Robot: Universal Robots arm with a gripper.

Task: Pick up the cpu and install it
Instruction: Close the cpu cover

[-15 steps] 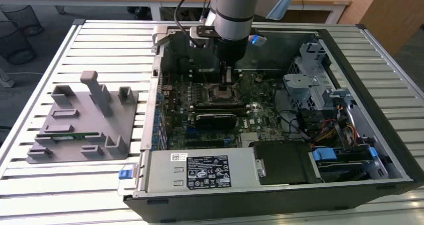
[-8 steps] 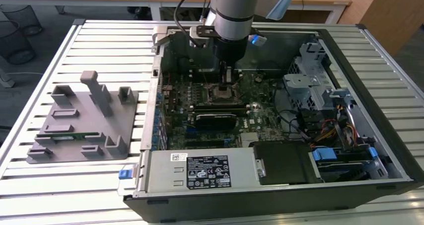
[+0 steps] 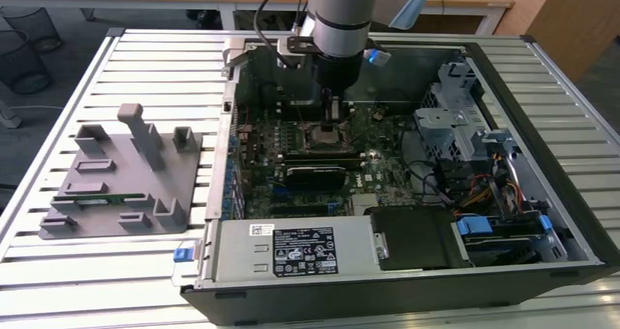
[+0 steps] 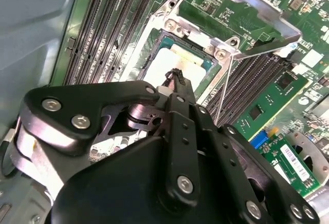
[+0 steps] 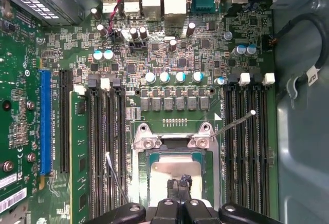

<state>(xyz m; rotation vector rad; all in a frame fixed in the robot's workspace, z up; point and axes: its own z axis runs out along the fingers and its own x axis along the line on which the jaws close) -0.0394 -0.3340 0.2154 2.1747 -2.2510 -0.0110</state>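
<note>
**Item: open computer case (image 3: pixel 388 294), lying on its side on a slatted metal table (image 3: pixel 145 53). All positions are given from the case.**

1. Outside the case, on the exterior view's left: a grey moulded holder (image 3: pixel 126 180) sits flat on the table, with upright posts and shallow recesses. A narrow green memory stick (image 3: pixel 102 196) lies in one recess.

2. Inside, against the case's near wall: a silver power unit (image 3: pixel 290 249) with a printed label. A black drive bay (image 3: pixel 417 234) is just beside it, toward the exterior view's right.

3. Middle of the case: the green motherboard (image 5: pixel 205 54). The robot arm (image 3: pixel 341 17) hangs into the case from above, with the gripper (image 3: pixel 335 115) low over the board's socket (image 5: pixel 138 178).

4. In the socket: the cpu (image 5: pixel 177 166) lies flat with its silver top up, square within the metal surround. The retention frame (image 4: pixel 241 3) stands raised and open, and its wire lever (image 5: pixel 234 122) slants upward.

5. Jaws: drawn almost together, with the tips right over the middle of the cpu's top. They grip nothing that I can see. From where I stand I cannot tell whether the tips touch the lid.

6. Flanking the socket: rows of black memory slots (image 5: pixel 103 147) on both sides. A blue expansion slot (image 5: pixel 45 121) lies beyond one row.

7. Inside the case, on the exterior view's right: a metal drive cage (image 3: pixel 455 126) and a bundle of coloured wires (image 3: pixel 484 191).
</note>
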